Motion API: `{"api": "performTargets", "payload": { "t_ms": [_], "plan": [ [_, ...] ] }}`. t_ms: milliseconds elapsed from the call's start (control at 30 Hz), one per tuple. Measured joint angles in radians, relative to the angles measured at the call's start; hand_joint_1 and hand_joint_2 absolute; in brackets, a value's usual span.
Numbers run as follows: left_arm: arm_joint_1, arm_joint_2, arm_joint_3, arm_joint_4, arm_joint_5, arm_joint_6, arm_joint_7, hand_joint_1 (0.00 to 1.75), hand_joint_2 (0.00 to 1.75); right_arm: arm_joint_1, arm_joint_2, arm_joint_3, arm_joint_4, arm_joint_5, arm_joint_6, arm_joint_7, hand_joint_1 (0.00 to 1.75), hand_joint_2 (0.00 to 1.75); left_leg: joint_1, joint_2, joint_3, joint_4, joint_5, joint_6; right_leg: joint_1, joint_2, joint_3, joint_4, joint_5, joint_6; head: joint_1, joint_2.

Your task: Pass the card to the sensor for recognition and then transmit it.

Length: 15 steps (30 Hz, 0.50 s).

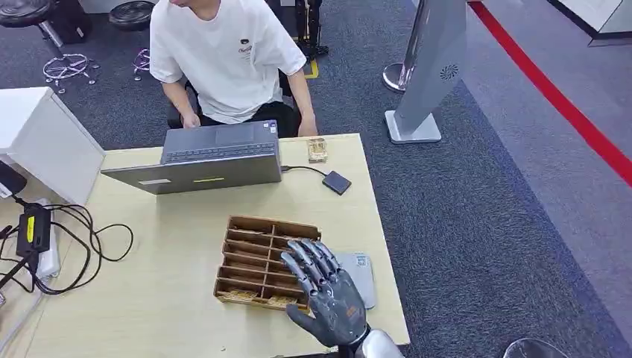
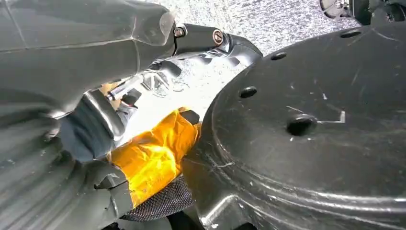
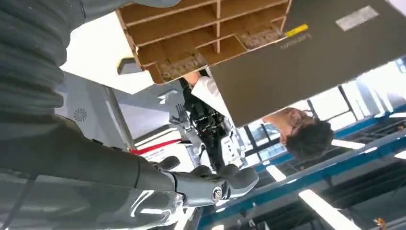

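A brown wooden divider box [image 1: 250, 257] sits near the front of the pale table [image 1: 171, 298]. Patterned flat pieces [image 1: 240, 296] lie in its nearest compartments, and they look like cards. My right hand [image 1: 322, 287] hovers over the box's right end with fingers spread and nothing in it. In the right wrist view its fingers [image 3: 210, 184] reach out straight, apart from the box [image 3: 191, 33]. A flat grey device [image 1: 362, 274] lies just right of the box, partly under my hand. My left hand [image 2: 95, 124] hangs beside my body and holds nothing.
A person in a white shirt [image 1: 227, 52] sits behind an open grey laptop [image 1: 212, 158]. A small dark device [image 1: 337, 182] on a cable lies right of the laptop, with a small wooden piece [image 1: 318, 150] behind it. Black cables [image 1: 67, 246] lie at the left edge. A grey stand [image 1: 428, 82] rises from the floor.
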Motion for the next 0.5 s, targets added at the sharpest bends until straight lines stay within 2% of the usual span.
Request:
{"api": "performTargets", "payload": {
  "t_ms": [267, 500],
  "plan": [
    [-0.002, 0.001, -0.003, 0.0, 0.025, -0.001, 0.006, 0.0, 1.75, -0.024, 0.017, 0.019, 0.03, -0.026, 0.0, 0.024, 0.0, 1.75, 0.0, 0.0, 0.0, 0.0, 0.0, 0.0, 0.0, 0.0, -0.001, 0.0, 0.0, 0.0, 0.0, 0.0],
    [-0.004, 0.0, -0.009, 0.0, 0.028, 0.0, 0.007, 0.0, 1.75, -0.048, 0.021, 0.038, 0.074, -0.029, 0.0, 0.015, 0.0, 1.75, 0.0, 0.0, 0.0, 0.0, 0.0, 0.0, 0.0, 0.0, 0.0, 0.0, 0.0, 0.0, 0.0, 0.0]
  ]
}}
